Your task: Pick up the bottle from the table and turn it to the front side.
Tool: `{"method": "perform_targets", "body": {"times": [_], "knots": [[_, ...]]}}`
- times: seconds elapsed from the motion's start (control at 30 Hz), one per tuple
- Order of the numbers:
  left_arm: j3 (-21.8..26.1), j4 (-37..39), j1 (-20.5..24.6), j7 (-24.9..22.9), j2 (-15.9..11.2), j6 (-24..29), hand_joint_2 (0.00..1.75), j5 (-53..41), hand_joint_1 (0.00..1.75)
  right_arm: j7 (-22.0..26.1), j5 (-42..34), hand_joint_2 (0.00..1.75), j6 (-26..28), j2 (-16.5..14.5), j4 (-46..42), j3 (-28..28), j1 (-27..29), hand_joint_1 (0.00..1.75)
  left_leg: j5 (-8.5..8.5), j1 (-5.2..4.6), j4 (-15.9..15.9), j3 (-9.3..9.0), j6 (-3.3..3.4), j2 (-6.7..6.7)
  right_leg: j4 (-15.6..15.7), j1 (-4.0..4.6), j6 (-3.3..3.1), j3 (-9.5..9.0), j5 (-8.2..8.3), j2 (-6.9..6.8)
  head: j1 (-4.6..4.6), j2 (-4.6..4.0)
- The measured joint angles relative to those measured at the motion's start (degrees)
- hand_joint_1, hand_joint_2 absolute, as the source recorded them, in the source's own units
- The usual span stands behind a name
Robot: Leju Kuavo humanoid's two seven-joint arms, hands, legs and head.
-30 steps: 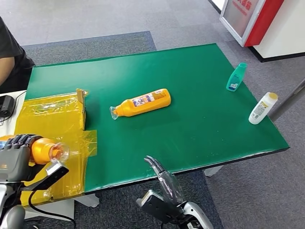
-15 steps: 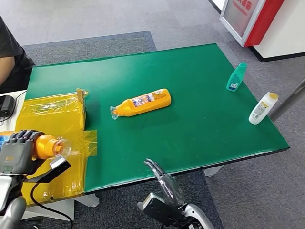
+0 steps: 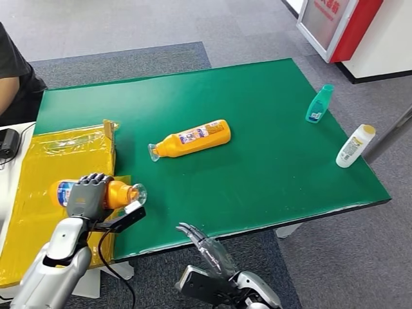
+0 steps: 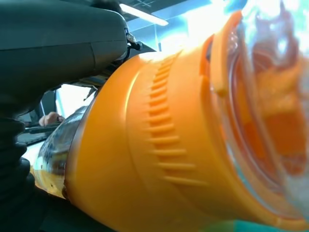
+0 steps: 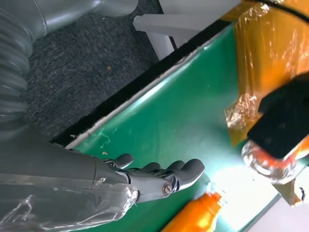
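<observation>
Even, bright overhead light keeps the head view sharp with soft shadows, while the left wrist view's bottle point(image 4: 164, 145) is blurred and blown out toward 1 o'clock, and glare whitens the table point(image 5: 182, 111) toward 5 o'clock.

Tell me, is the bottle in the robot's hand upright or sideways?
Sideways. The left hand grips the bottle around its middle, clear cap pointing right, above the yellow sheet.

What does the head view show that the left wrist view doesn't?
Head view alone: the green table, a second orange bottle lying mid-table, a teal bottle, a white bottle, and the right hand empty below the table's near edge. Left wrist view alone: the neck's ribbing close up. Both: the left hand gripping the held orange bottle.
</observation>
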State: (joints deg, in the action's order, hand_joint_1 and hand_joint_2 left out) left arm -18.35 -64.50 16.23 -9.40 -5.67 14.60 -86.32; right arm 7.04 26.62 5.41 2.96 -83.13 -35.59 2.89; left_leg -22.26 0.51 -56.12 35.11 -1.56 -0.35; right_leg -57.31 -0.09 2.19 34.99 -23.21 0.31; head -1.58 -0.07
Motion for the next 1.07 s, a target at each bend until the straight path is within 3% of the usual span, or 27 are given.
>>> {"method": "perform_targets", "body": {"times": [0.2,0.23,0.33,0.37,0.6,0.73,1.07], "knots": [[-1.2,3.1,1.9,-0.9,1.8,-0.8,1.75,0.4,1.75,0.1,-0.2,1.75,0.0,0.0,1.3,-0.2,0.0,0.00,0.00,0.01,0.0,0.00,0.00,0.00,0.0,0.02,-0.02,0.01,-0.02,0.00,0.00,0.00],[-1.3,3.4,2.1,-1.4,2.1,-1.2,1.75,0.5,1.56,0.1,-0.2,1.75,0.1,0.0,1.5,-0.2,0.0,0.00,0.00,0.01,0.0,0.00,0.00,0.00,0.0,0.02,-0.02,0.00,-0.03,0.00,0.00,0.00],[-1.3,4.0,2.7,-3.5,2.7,-2.7,1.75,0.5,0.28,0.1,-0.2,1.75,0.1,0.0,1.9,-0.2,0.0,0.00,-0.01,0.01,0.0,0.00,0.00,0.00,0.0,0.01,-0.02,-0.01,-0.02,0.01,0.01,0.00],[-1.3,4.3,3.0,-4.2,2.9,-3.2,1.75,0.5,0.03,0.1,-0.2,1.75,0.2,0.0,2.0,-0.2,0.0,0.00,-0.01,0.00,0.0,0.00,0.00,0.00,0.0,0.01,-0.02,-0.01,-0.02,0.01,0.01,0.00],[-0.9,5.3,3.3,-5.7,3.6,-3.8,1.75,1.4,0.00,0.0,-0.3,1.75,0.2,0.0,2.7,-0.2,0.0,0.00,0.00,0.00,0.0,0.00,0.00,0.00,0.0,0.01,-0.01,-0.01,-0.01,0.01,0.00,0.00],[0.7,5.5,3.0,-6.1,4.5,-4.6,0.00,5.4,0.00,-0.4,-0.3,1.75,0.6,0.0,3.4,-0.2,0.1,0.00,0.02,0.00,0.0,0.00,-0.01,0.00,0.0,0.01,-0.01,-0.01,-0.01,0.00,0.01,0.00],[5.2,-4.9,-1.2,-3.6,4.4,-6.1,0.00,17.8,0.00,-2.0,2.4,1.75,3.4,0.0,3.4,-0.2,1.3,0.00,-0.01,0.00,0.0,0.01,-0.01,0.00,0.0,0.01,-0.02,-0.01,-0.03,0.01,0.00,0.00]]}}
